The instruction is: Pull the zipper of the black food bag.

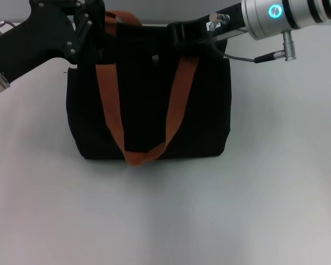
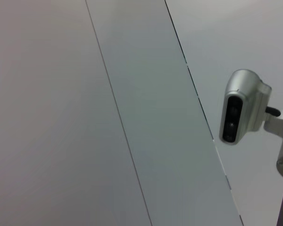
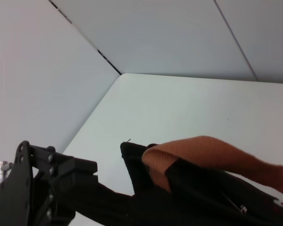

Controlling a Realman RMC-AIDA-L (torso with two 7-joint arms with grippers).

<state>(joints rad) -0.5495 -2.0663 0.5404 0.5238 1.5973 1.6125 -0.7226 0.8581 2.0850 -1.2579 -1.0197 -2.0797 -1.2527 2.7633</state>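
Observation:
The black food bag stands upright in the middle of the table, and its orange-brown strap hangs down the front. A small silvery piece near the bag's top may be the zipper; a small metal tab also shows in the right wrist view. My left gripper is at the bag's top left corner, against the fabric. It also shows in the right wrist view, next to the bag's corner. My right gripper is at the bag's top edge, right of the middle.
The bag stands on a white table with bare surface in front of it and on both sides. The left wrist view shows only wall panels and a silver camera housing.

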